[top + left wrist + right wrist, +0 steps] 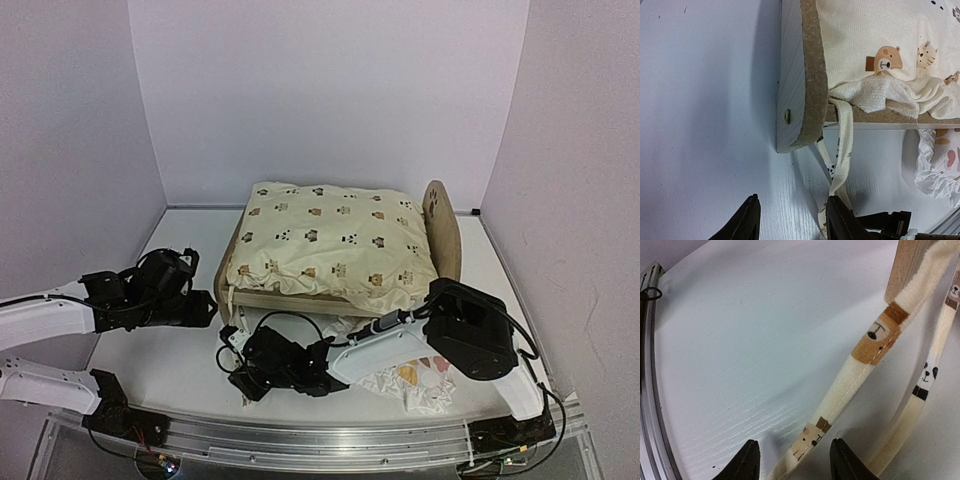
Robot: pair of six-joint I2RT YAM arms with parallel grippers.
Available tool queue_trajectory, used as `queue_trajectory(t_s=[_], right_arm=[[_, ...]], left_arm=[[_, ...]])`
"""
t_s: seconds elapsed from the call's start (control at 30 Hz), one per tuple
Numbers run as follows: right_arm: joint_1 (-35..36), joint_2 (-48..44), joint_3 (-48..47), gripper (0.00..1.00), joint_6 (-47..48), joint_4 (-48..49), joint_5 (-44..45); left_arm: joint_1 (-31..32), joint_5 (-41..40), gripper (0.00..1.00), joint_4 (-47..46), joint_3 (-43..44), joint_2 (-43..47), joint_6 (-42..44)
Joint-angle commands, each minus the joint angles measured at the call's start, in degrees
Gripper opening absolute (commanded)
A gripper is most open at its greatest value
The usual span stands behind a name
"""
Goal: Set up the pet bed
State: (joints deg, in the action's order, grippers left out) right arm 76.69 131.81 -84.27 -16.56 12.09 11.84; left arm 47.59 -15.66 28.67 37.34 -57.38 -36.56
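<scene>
My left gripper and right gripper are close together by the small light-wood pet bed; I think I must next pinch and tie the cream animal-print strap.

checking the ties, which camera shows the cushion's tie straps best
Right wrist: two printed tie straps fill its frame, one running down between the right gripper's open fingers. Left wrist shows two straps hanging off the pet bed's corner. In the top view they are too small to make out.
</scene>
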Motion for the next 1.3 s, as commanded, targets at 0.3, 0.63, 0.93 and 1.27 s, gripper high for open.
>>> queue_trajectory(t_s=[0.3, 0.63, 0.93, 1.27], right_arm=[[0.65, 2.43, -4.34, 0.1, -2.76, -1.03, -3.33], [0.37, -12.73, -5.34, 0.0, 3.06, -16.87, -2.65], [-2.9, -14.74, -2.64, 0.0, 4.9, -27.66, -4.66], [-4.02, -7.74, -5.96, 0.01, 10.95, -27.74, -6.07]], left_arm=[[0.22, -1.34, 0.44, -0.19, -0.16, 1.57, -0.81], [0.32, 2.97, 0.42, -2.67, 0.36, 0.2, 0.84], [2.94, 6.49, 0.41, -3.64, 0.09, -1.73, 1.43], [7.96, 6.53, 0.39, -3.39, 0.09, -4.14, 0.14]])
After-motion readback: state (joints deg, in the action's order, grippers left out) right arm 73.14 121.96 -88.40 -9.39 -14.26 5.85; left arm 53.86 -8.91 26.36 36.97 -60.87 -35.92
